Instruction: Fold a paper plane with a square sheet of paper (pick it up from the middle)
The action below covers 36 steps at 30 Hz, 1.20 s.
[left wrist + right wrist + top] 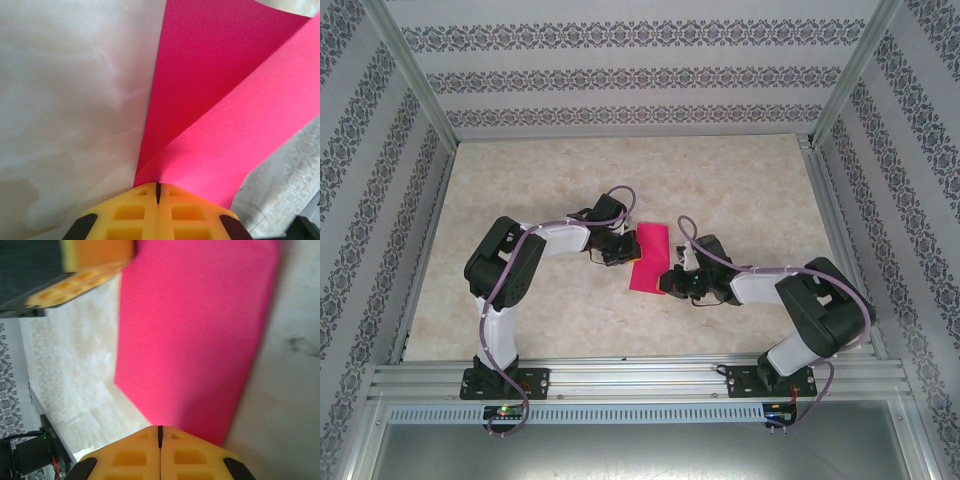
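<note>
The square sheet of paper (650, 258) is magenta-pink and lies folded into a narrow rectangle at the middle of the table. My left gripper (623, 252) is at its left edge. In the left wrist view the left gripper (158, 186) is shut on a crease, and the paper (215, 100) spreads from the tips as a lower layer and a raised flap. My right gripper (670, 283) is at the sheet's near right corner. Seen from the right wrist, the right gripper (160, 429) is shut with its tips over the near edge of the flat paper (195, 330), pinching nothing visible.
The marbled tabletop (620, 180) is walled by patterned panels at the back and both sides. An aluminium rail (640, 378) carrying the arm bases runs along the near edge. The left gripper's yellow fingers (85, 277) appear at the top left of the right wrist view.
</note>
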Motion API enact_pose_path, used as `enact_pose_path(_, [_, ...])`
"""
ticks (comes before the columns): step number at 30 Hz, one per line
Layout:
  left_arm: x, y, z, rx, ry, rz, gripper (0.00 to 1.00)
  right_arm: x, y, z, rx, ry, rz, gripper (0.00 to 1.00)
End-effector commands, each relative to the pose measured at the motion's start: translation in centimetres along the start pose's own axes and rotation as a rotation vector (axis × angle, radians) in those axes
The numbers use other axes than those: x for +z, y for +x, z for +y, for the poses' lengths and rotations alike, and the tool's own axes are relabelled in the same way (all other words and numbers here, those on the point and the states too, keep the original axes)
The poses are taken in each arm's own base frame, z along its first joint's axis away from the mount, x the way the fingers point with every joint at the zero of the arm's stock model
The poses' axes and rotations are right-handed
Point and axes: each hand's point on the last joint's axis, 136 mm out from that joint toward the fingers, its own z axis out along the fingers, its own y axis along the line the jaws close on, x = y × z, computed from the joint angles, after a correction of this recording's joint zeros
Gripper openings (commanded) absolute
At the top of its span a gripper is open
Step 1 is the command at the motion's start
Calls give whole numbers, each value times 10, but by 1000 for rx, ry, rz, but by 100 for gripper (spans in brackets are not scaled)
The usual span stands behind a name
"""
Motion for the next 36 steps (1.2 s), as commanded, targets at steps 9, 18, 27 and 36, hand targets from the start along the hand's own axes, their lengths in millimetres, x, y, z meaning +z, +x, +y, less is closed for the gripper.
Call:
enact_pose_path(9, [15,20,31,-26,-116,68,0,12,17,-31,7,81,47,7])
enact_pose_path(18, [15,21,30,-19,-117,73,0,-9,-1,-11,-30,53,1,7])
enact_pose_path(27, [18,23,34,-26,-123,82,0,-26,-80,26,-93,-20,-139,8])
enact_pose_path(36, [18,24,34,-24,-124,86,0,-1,-98,-1,-41,3,-105,9])
